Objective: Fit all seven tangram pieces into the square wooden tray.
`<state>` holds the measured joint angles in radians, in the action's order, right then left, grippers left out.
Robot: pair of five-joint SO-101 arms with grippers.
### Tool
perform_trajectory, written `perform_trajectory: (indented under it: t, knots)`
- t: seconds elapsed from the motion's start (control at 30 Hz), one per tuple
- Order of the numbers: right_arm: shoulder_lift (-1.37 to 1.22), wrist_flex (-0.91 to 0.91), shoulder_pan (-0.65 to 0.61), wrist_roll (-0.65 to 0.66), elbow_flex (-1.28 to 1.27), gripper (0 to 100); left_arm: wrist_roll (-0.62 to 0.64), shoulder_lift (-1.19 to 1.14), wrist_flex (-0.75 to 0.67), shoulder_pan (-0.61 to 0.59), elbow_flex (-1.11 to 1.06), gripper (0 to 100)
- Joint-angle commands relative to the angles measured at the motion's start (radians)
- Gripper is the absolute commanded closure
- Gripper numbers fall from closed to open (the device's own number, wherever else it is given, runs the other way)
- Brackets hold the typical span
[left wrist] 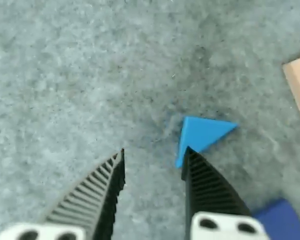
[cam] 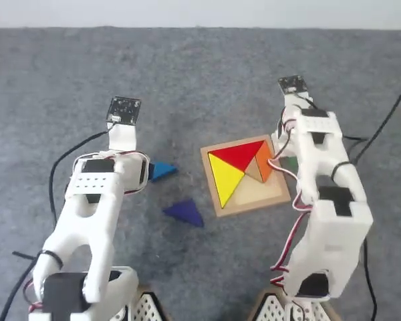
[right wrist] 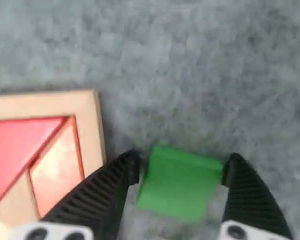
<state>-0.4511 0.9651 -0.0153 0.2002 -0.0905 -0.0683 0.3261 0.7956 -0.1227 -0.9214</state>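
Right claw (right wrist: 184, 159), spread wide and empty, straddles green piece (right wrist: 180, 187) lying flat on carpet (right wrist: 215, 60) just outside square wooden tray (right wrist: 92, 125), to tray's right; left claw (left wrist: 154, 150) likewise open, empty, blue triangle (left wrist: 202, 132) just off one fingertip.

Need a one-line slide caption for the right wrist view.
Right gripper open astride the green piece on grey carpet, beside the wooden tray.

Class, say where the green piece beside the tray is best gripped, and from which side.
Probably across its two opposite straight edges, from above: the green piece lies flat on the carpet beside the tray, and the open right gripper straddles those edges.
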Motion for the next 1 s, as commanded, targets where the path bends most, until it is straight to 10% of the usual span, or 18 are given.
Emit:
perform_trajectory:
  t: [0.0,0.53,0.97]
  knots:
    - [-0.053,0.077,0.036,-0.017,0.132,81.0,0.005,0.037,-0.020,-0.003,0.035,81]
    - [0.390,0.242,-0.021,-0.009,0.091,93.1,0.008,0.028,-0.023,-0.006,0.033,81]
    - [0.750,0.073,-0.501,0.402,-0.559,93.1,0.003,0.028,-0.038,-0.009,0.024,81]
